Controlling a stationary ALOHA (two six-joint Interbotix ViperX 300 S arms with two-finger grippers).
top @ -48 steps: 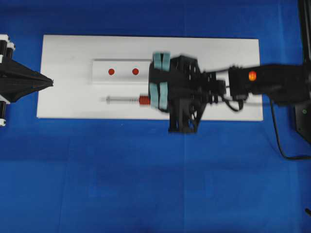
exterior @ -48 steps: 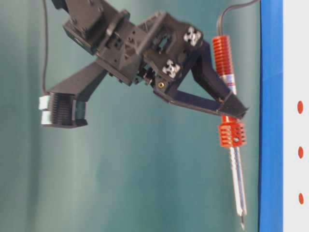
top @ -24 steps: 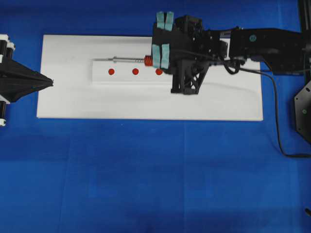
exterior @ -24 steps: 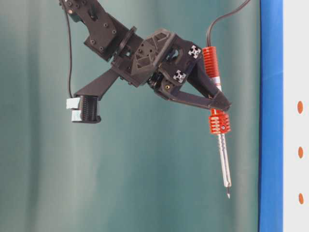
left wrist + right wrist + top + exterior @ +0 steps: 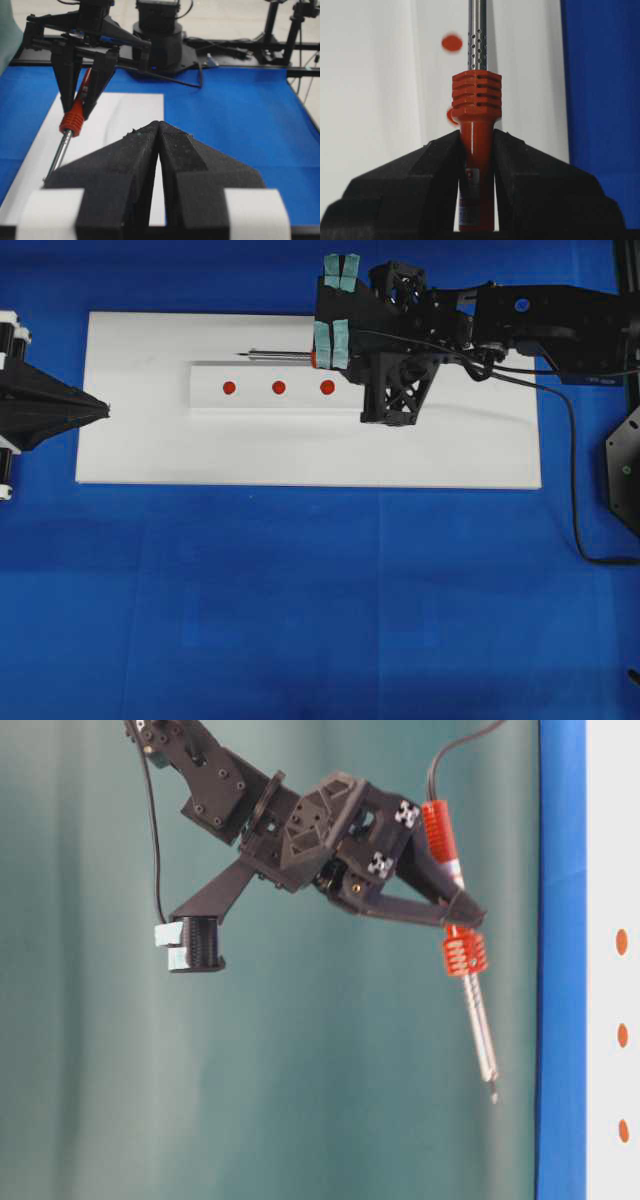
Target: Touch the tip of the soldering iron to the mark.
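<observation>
The soldering iron point(image 5: 280, 353) has a red-orange handle, a ribbed collar point(image 5: 465, 953) and a silver shaft. My right gripper point(image 5: 318, 358) is shut on its handle just behind the collar point(image 5: 476, 95). It holds the iron in the air, with the tip point(image 5: 493, 1098) off the surface. From overhead the tip lies over the back edge of the white block point(image 5: 205, 375). The mark point(image 5: 279, 387) is the middle of three red dots, in front of the shaft, and it also shows in the right wrist view point(image 5: 452, 42). My left gripper point(image 5: 104, 410) is shut and empty at the board's left end.
The block lies on a white board point(image 5: 450, 455) over a blue cloth point(image 5: 300, 600). The iron's black cord point(image 5: 570, 470) runs off to the right beside the right arm. The two outer red dots point(image 5: 229, 387) point(image 5: 327, 387) flank the mark.
My right gripper carried the iron from the front of the board to behind the block, then drew it rightward. The tip tilted a little closer to the board. The left gripper has not moved.
</observation>
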